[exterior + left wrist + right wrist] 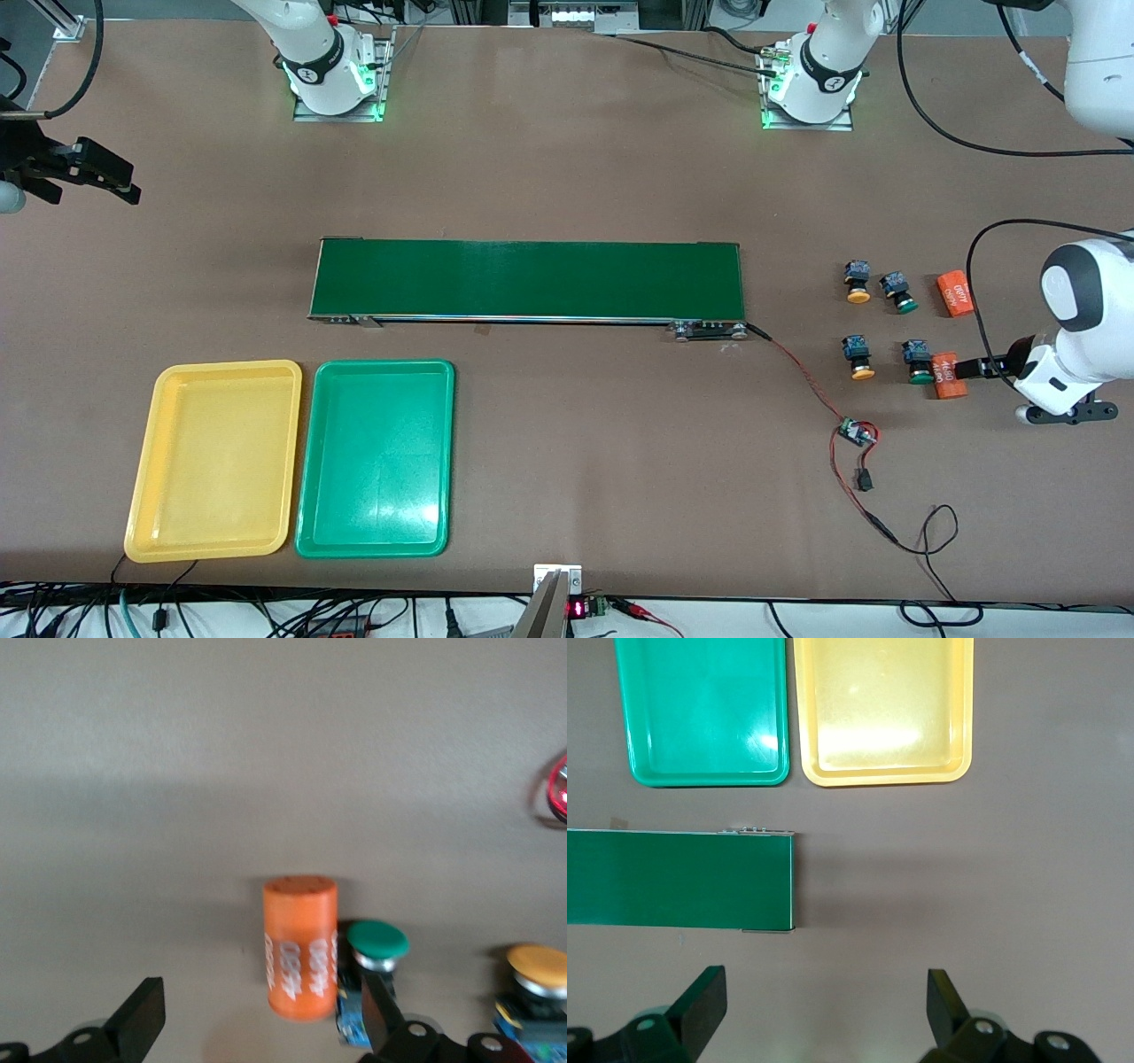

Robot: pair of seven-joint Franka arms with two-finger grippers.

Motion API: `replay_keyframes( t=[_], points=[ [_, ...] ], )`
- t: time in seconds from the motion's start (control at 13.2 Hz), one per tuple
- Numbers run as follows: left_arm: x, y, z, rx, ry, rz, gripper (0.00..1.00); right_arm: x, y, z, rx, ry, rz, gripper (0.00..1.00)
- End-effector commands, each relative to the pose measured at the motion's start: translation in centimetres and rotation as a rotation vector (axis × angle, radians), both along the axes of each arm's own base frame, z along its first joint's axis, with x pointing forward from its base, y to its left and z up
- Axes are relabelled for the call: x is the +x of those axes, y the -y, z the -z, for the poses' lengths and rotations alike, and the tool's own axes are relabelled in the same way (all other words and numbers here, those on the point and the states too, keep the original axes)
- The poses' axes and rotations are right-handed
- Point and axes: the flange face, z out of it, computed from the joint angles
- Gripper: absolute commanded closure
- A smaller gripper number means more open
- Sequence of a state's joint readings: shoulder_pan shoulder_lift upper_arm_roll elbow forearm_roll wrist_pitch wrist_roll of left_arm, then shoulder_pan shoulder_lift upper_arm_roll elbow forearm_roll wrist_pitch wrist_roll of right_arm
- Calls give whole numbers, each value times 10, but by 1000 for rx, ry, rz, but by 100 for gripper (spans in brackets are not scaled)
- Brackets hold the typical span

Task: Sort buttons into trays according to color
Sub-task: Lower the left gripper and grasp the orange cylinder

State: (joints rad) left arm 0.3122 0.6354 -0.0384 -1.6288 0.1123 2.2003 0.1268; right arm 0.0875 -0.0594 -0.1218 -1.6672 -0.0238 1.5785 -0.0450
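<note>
Four buttons stand at the left arm's end of the table: two yellow-capped (857, 284) (858, 357) and two green-capped (901, 292) (918, 362). The yellow tray (217, 461) and the green tray (376, 456) lie empty side by side near the front edge, toward the right arm's end. My left gripper (974, 365) is open and low at an orange cylinder (948, 376). In the left wrist view the cylinder (301, 948) lies partly between the open fingers (146, 1010), with a green-capped button (376, 941) at the other finger. My right gripper (106, 173) is open and empty over bare table.
A long dark-green conveyor belt (527, 279) lies mid-table. A second orange cylinder (955, 293) lies beside the farther green-capped button. A small circuit board (855, 432) with red and black wires lies nearer the front camera than the buttons. The right wrist view shows both trays (700, 709) (881, 709).
</note>
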Motion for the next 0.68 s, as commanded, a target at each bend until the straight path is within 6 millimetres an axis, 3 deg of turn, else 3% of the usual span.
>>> replay_keyframes(
  t=[0.0,0.61],
  points=[
    [1,-5,10,-27,22,30,3,-5,0,-5,13,10,3,0],
    [-10,-2,40,-45,-1,28,8,-5,0,-4,13,7,5,0]
  ],
)
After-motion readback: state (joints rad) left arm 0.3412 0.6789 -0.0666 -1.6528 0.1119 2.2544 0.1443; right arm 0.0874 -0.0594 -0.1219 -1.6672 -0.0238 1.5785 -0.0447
